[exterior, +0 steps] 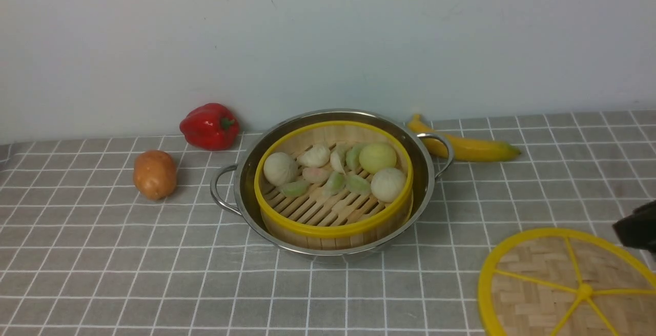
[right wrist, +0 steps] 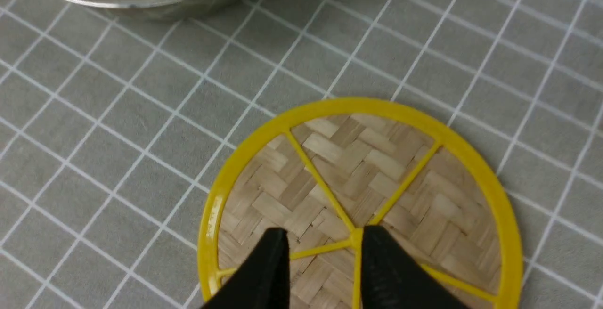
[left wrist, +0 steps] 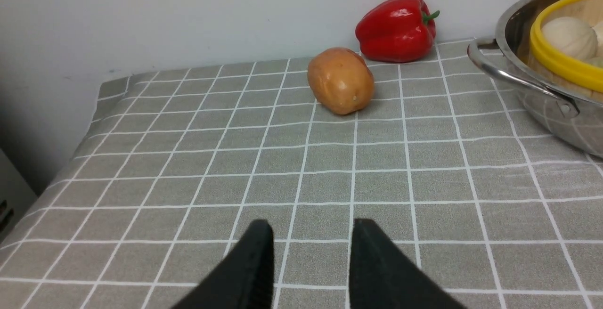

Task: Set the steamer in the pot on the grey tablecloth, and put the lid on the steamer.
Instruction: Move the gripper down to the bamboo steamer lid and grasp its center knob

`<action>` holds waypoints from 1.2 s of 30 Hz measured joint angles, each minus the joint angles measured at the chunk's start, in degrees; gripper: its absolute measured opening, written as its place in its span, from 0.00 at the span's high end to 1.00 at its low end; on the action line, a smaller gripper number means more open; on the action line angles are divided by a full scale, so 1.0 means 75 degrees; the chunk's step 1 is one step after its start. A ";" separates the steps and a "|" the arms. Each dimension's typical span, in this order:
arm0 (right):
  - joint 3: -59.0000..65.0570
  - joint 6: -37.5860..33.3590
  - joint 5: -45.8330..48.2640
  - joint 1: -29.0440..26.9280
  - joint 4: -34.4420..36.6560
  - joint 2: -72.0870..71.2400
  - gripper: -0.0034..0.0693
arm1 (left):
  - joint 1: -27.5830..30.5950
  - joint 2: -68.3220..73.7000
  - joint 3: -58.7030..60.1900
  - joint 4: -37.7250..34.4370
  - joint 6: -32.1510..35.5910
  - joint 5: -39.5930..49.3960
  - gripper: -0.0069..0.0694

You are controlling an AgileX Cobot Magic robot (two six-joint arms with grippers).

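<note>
Behind everything we see a plain pale wall (exterior: 328,34), and before it the grey tablecloth (exterior: 154,274) with white square lines covers the table. In the front view, the pot (exterior: 428,192) stands in the centre of the frame, and the steamer (exterior: 335,231) is inside it, with pale buns and dumplings on its slats. At the upper left we find a red pepper (exterior: 209,126), and below it, more to the left, a brown potato (exterior: 155,174). A yellow banana (exterior: 471,148) lies just beside the pot, at the upper right. The lid (exterior: 538,295) lies flat on the cloth at the lower right, cut by the frame edge. Above it, at the right edge, a dark part of the right gripper (exterior: 638,228) enters.

In the left wrist view, we see the left gripper (left wrist: 311,257) at the bottom of the frame, its two fingers apart and nothing between them. The potato and the pepper are in the upper middle, and the pot with the steamer is cut at the upper right.

In the right wrist view, the right gripper (right wrist: 325,266) is open over the lid, near its centre knob, and we see nothing held. Part of the pot shows at the upper left.
</note>
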 joint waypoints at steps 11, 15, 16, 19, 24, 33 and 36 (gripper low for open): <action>-0.0166 0.1194 0.0070 0.1149 -0.1610 0.2114 0.47 | 0.0000 0.0000 0.0000 0.0000 0.0000 0.0000 0.59; -0.0176 0.2103 -0.0053 0.1608 -0.2457 0.2539 0.46 | 0.0000 0.0000 0.0000 0.0000 0.0000 0.0000 0.59; -0.0176 0.2132 -0.0062 0.1616 -0.2489 0.2572 0.46 | 0.0000 0.0000 0.0000 0.0000 0.0000 0.0000 0.59; -0.0176 0.2500 -0.0309 0.1668 -0.2851 0.2875 0.46 | 0.0000 0.0000 0.0000 0.0000 0.0000 0.0000 0.59; -0.0176 0.2609 -0.0627 0.1668 -0.2963 0.3255 0.46 | 0.0000 0.0000 0.0000 0.0000 0.0000 0.0000 0.59; -0.0176 0.2674 -0.1224 0.1668 -0.3078 0.3783 0.46 | 0.0000 0.0000 0.0000 0.0000 0.0000 0.0000 0.59; -0.0176 0.2874 -0.1276 0.1668 -0.3337 0.3879 0.46 | 0.0000 0.0000 0.0000 0.0000 0.0000 0.0000 0.59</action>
